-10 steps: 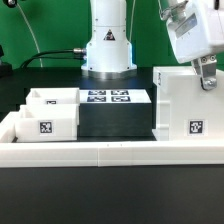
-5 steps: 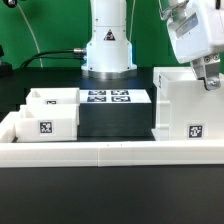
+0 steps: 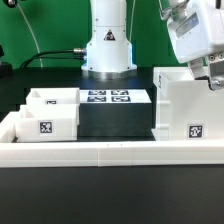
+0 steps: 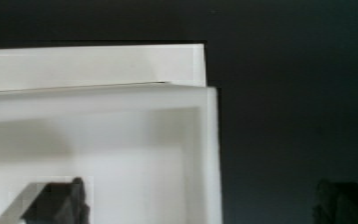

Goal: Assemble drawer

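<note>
The gripper (image 3: 212, 82) hangs spread wide and empty, with the drawer's large hollow box (image 3: 185, 105) directly beneath it. The box's upright side wall seems, in the dim wrist view, to run between the two fingers. The small white bins lie well away, to the left of the box, and only black-and-white square tags (image 3: 194, 128) show, with no readable writing.
</note>
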Tool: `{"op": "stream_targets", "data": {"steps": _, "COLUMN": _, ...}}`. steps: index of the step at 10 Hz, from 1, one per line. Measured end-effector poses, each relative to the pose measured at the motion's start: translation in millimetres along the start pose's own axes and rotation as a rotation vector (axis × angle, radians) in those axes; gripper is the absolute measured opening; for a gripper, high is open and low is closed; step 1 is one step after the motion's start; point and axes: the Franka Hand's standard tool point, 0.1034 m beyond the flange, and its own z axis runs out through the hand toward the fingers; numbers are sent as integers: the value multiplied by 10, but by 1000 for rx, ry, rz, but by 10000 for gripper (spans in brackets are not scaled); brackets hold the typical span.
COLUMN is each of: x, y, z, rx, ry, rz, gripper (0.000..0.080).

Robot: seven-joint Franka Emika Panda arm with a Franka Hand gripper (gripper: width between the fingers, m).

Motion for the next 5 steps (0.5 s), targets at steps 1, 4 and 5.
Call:
{"op": "stream_targets", "data": {"steps": 1, "x": 2, "y": -2, "z": -5, "rx": 1, "ry": 0, "rz": -9, "gripper": 647}}
{"op": "stream_targets", "data": {"steps": 4, "x": 161, "y": 22, "z": -416, "rx": 42, "ry": -15, "rz": -147, "gripper": 649}}
{"op": "stream_targets", "data": {"steps": 5, "x": 186, "y": 5, "z": -472, "rx": 50, "ry": -15, "rz": -157, "gripper": 649}}
